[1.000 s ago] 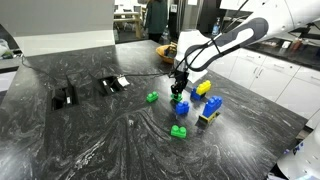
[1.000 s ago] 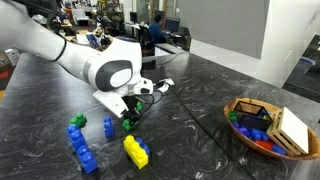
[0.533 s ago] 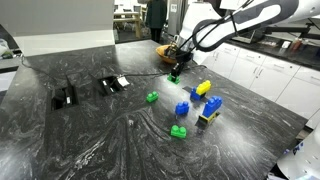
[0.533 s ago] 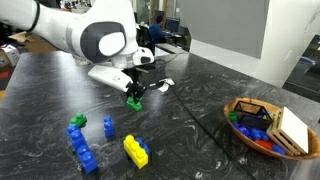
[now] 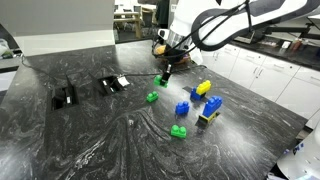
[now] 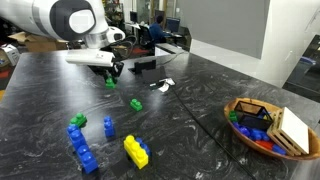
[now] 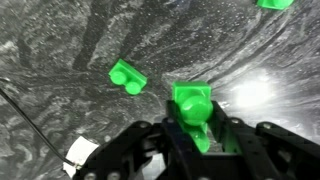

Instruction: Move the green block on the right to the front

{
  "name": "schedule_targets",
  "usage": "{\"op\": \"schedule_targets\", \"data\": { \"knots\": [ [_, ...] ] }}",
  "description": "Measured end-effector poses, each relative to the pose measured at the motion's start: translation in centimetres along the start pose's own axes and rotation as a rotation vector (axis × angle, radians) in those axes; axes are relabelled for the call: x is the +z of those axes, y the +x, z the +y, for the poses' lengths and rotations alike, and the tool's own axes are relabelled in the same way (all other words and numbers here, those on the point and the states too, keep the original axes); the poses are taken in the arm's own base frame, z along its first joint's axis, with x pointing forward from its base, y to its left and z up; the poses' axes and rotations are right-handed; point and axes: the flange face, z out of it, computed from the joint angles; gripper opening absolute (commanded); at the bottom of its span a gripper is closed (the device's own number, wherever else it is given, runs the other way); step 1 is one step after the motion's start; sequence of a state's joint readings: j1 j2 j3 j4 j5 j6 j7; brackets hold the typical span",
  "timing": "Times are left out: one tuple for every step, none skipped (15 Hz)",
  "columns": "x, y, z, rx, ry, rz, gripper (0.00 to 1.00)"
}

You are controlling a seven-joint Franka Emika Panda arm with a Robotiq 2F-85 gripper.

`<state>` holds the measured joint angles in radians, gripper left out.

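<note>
My gripper [image 5: 163,72] is shut on a small green studded block [image 5: 162,79] and holds it in the air above the dark marble table [image 5: 90,140]. It also shows in an exterior view [image 6: 110,72], with the green block [image 6: 110,82] hanging under it. In the wrist view the green block [image 7: 190,100] sits between my fingers, the gripper [image 7: 193,128] around it. A second green block [image 5: 152,97] lies on the table just below and beside it, and shows in the wrist view [image 7: 127,77]. A third green brick [image 5: 178,131] lies nearer the front.
Blue bricks [image 5: 182,108], a yellow brick [image 5: 203,88] and a blue and yellow stack [image 5: 210,108] stand close by. Two black objects [image 5: 63,97] [image 5: 112,85] lie further along the table. A basket of toys [image 6: 265,125] stands at the table's end.
My gripper has risen from among the bricks with the green block in it and carried it away from the blue and yellow bricks, past the second green block.
</note>
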<state>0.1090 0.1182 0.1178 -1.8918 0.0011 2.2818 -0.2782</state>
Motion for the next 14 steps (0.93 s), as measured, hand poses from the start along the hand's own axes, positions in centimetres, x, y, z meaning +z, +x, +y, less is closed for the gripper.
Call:
{"op": "schedule_targets", "data": {
  "knots": [
    [0.3,0.5,-1.8,-0.057,0.012,-0.003,0.1],
    [0.6,0.8,-3.5,-0.115,0.024,-0.006,0.1],
    [1.1,1.0,-5.0,-0.173,0.037,-0.01,0.1],
    [1.5,1.1,-6.0,-0.23,0.049,-0.015,0.1],
    [2.0,1.0,-6.9,-0.287,0.063,-0.018,0.1],
    [2.6,0.9,-7.6,-0.341,0.081,-0.019,0.1],
    [3.2,0.6,-8.2,-0.391,0.099,-0.021,0.1],
    [3.8,0.4,-8.7,-0.437,0.116,-0.022,0.1],
    [4.4,0.1,-9.3,-0.484,0.136,-0.024,0.1],
    [4.9,-0.1,-10.0,-0.533,0.159,-0.024,0.1],
    [5.3,-0.3,-10.8,-0.58,0.18,-0.022,0.1],
    [5.7,-0.5,-11.6,-0.626,0.198,-0.021,0.1],
    [6.0,-0.7,-12.4,-0.672,0.208,-0.024,0.1],
    [6.4,-0.9,-13.1,-0.712,0.216,-0.027,0.1]
  ]
}}
